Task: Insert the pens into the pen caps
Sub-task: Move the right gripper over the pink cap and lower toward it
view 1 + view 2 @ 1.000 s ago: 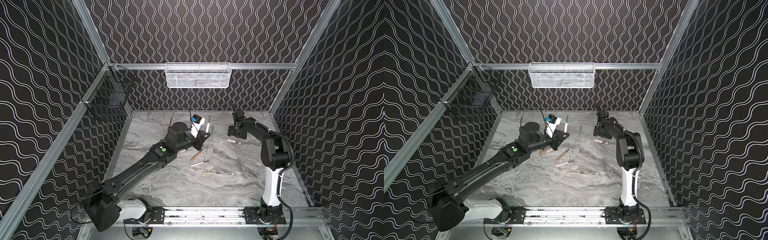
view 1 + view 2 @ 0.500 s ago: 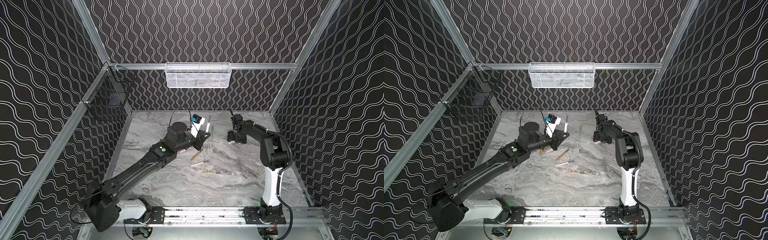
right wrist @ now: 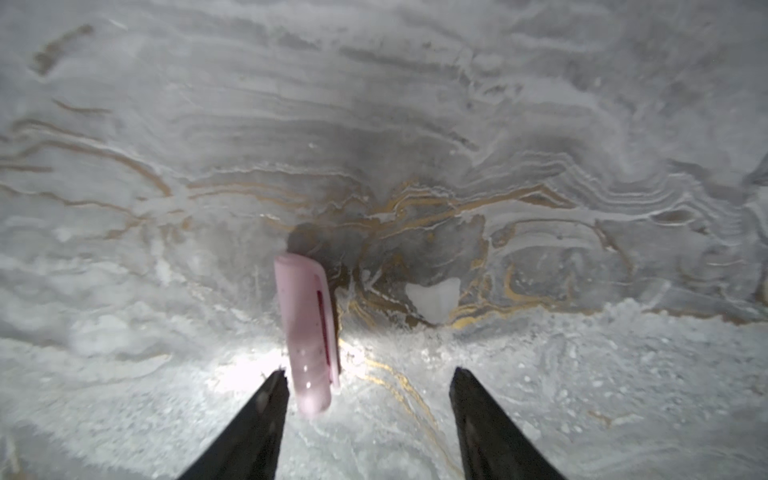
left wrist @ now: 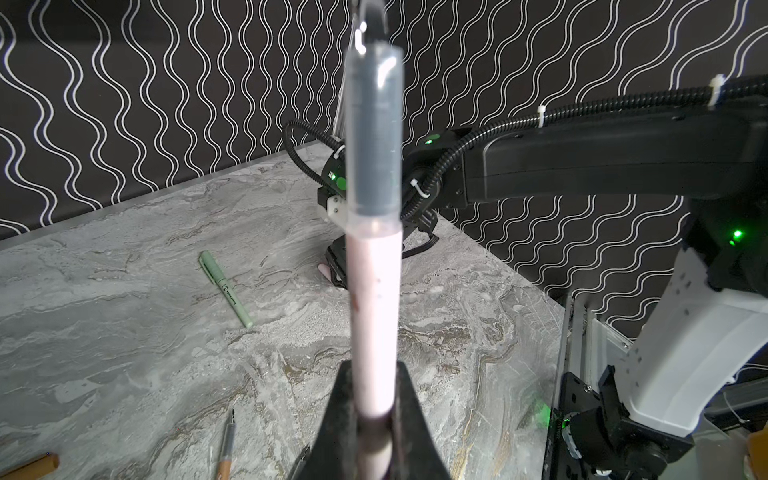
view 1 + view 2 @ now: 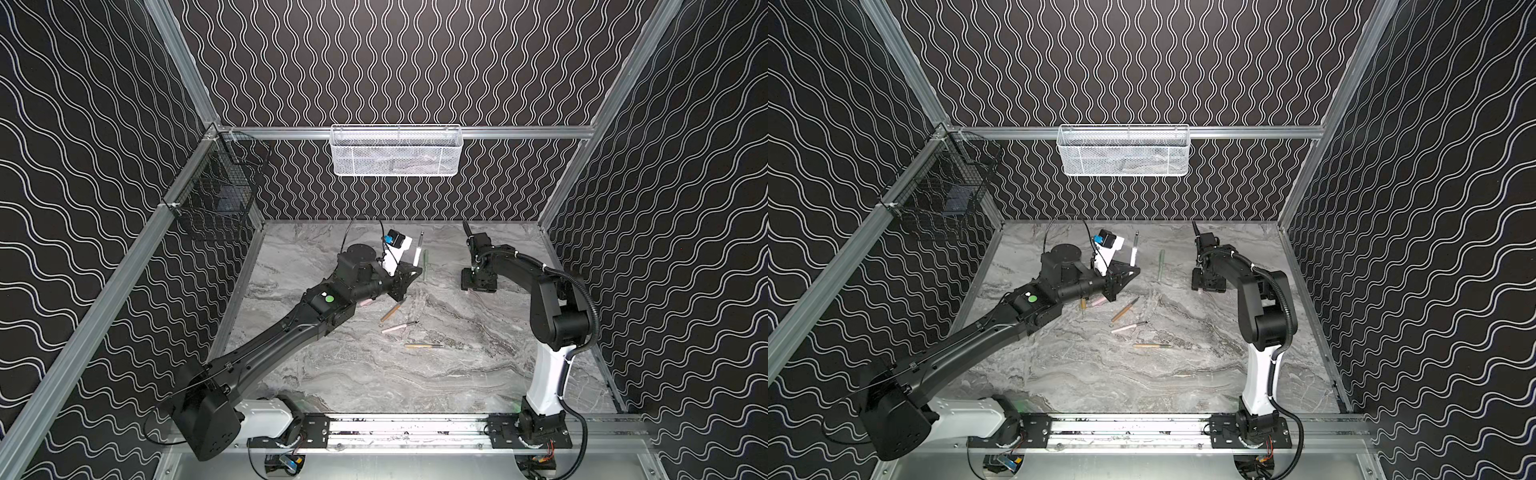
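Right claw: the right claw (image 3: 368,376) is standing wide open, low over the grey table (image 3: 540,124), and it is holding nothing.
Pink cap: the pink cap (image 3: 309,328) is lying flat on the table between the right claw's two black fingers (image 3: 270,399). It is sitting right beside one finger and well apart from the other.
Touching or not: I cannot tell if the pink cap is touching that near finger.
Seen from above: in both top views the right claw (image 5: 478,286) is pointing down and hiding almost all of the pink cap.
Left claw: the left claw (image 4: 374,374) is squeezing tight on the pink pen (image 4: 374,299), which is sticking up out of it. This claw (image 5: 1125,272) is staying well apart from the right claw.
Pen's top end: it is looking dark and see-through. It is blurry in the left wrist view, and its very tip is getting cut off at the picture's edge.
Green pen: the green pen (image 4: 226,289) is lying on the table between the right claw and the left claw.
Loose pens: three loose pens (image 5: 397,327) are lying on the table, well apart from the right claw.
Hard to see: a short tan piece (image 5: 1083,303) and a short pink piece (image 5: 1100,300) are peeking out from under the left arm. They are too small to be sure about.
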### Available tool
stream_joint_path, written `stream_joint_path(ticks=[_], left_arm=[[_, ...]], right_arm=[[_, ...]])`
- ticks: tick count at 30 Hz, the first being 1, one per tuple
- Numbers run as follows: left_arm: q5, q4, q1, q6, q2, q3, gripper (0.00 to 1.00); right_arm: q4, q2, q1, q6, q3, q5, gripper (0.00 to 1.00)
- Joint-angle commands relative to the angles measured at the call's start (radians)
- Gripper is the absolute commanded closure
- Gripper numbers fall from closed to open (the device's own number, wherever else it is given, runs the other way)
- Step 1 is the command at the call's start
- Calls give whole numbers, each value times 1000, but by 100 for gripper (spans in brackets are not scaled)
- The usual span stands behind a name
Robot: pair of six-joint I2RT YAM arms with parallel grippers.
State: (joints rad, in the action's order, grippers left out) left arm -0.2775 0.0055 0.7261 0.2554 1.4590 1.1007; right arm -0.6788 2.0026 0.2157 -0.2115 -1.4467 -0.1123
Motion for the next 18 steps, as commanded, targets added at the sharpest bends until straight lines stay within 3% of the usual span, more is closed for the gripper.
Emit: stream_joint_path(ticks=[1, 3, 9, 18], left_arm=[[-18, 41, 2, -2, 9, 8, 100], [-23, 43, 3, 1, 10, 8, 100], [-37, 46, 12, 3, 22, 8, 100], [-55, 34, 34, -3, 53, 22, 100]], right_arm=[[7, -41, -3, 45, 12, 113, 34], [26, -57, -11, 54, 16, 157, 37], [44, -46, -33, 55, -19, 246, 67], [44, 12, -48, 55, -43, 236, 72]])
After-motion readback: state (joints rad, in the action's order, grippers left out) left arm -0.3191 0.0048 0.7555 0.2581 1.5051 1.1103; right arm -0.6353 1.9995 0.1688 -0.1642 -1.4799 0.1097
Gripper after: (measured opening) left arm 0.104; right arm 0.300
